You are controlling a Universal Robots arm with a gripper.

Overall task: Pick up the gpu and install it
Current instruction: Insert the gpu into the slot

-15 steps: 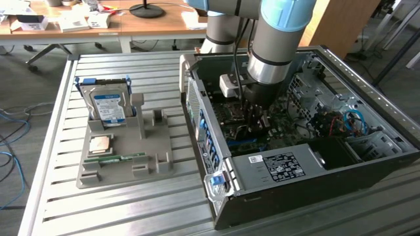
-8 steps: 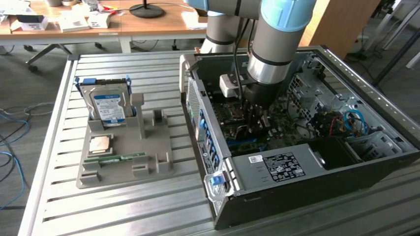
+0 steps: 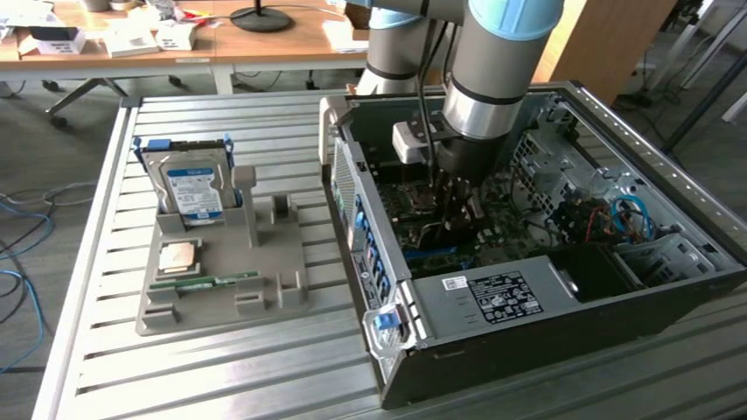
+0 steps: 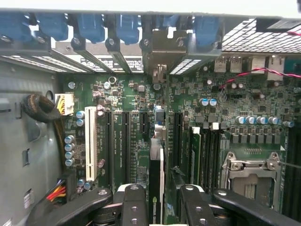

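Standing at the exterior view's left on the slatted metal table [image 3: 105, 289], a grey parts holder [image 3: 222, 302] carries an upright silver hard drive [image 3: 192, 194], a CPU chip [image 3: 178, 255] and a narrow green memory stick [image 3: 208, 283]. To its right the open computer case [image 3: 583, 297] receives the arm, whose gripper [image 3: 450, 214] reaches down to the motherboard [image 4: 127, 94]. In the wrist view the gripper [image 4: 163, 207] has its fingers [image 4: 135, 207] apart, flanking without clamping the gpu [image 4: 156, 165], which stands edge-on in a motherboard slot with its silver bracket [image 4: 159, 59] at the case's rear wall.
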